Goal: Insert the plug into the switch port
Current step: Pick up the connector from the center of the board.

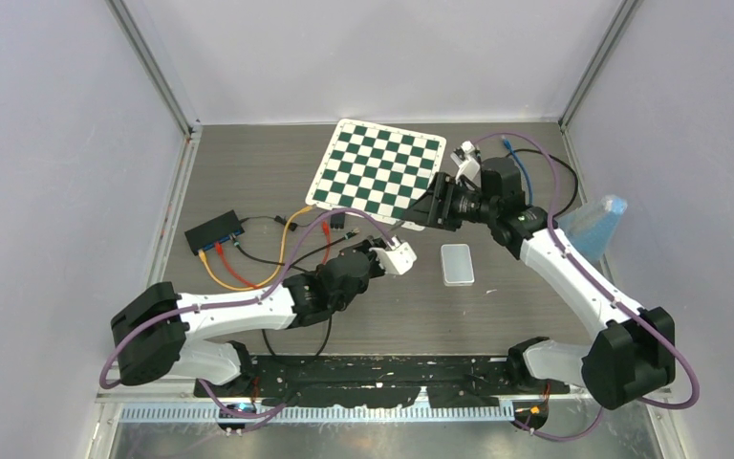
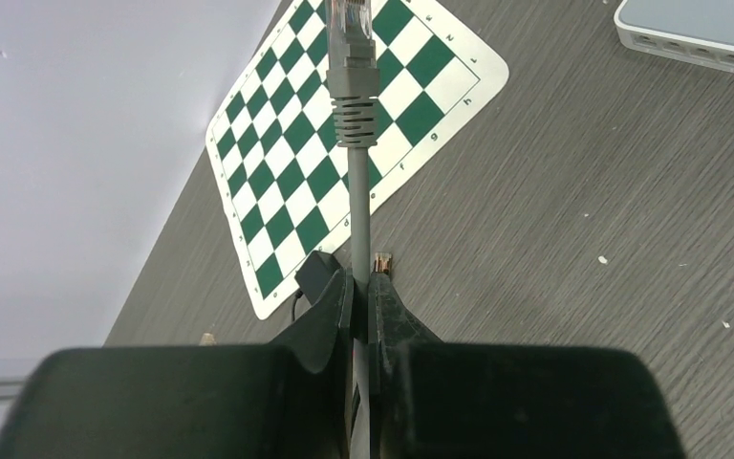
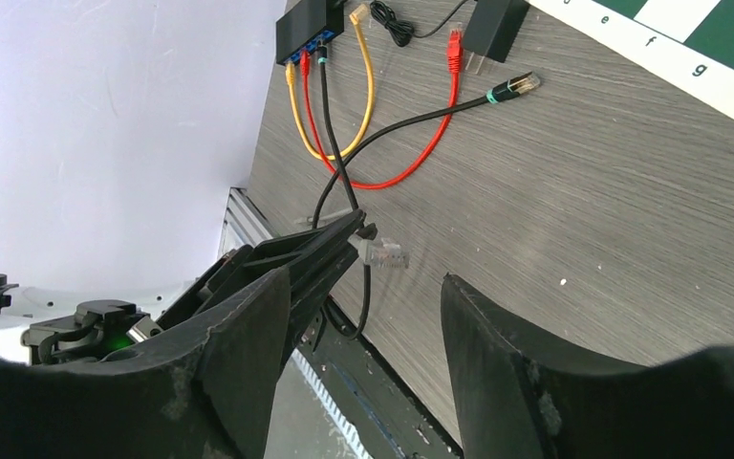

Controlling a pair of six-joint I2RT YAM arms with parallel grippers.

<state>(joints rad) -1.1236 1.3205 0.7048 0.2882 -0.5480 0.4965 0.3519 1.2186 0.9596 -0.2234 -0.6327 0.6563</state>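
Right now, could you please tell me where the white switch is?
In the top view, the white switch lies flat mid-table, just right of the left gripper and on the near side of the chessboard.

1. The plug [image 2: 349, 29] is a clear connector with a ribbed grey boot on a grey cable [image 2: 359, 220]. The left claw [image 2: 361, 287] pinches the cable behind the boot, so the plug sticks straight out towards the chessboard [image 2: 287, 182], near its nearest corner.
2. The switch [image 1: 457, 265] is a flat, pale rectangular box lying on the desk [image 1: 248, 172] just beside that same chessboard corner, apart from the plug. Small ports line one side.
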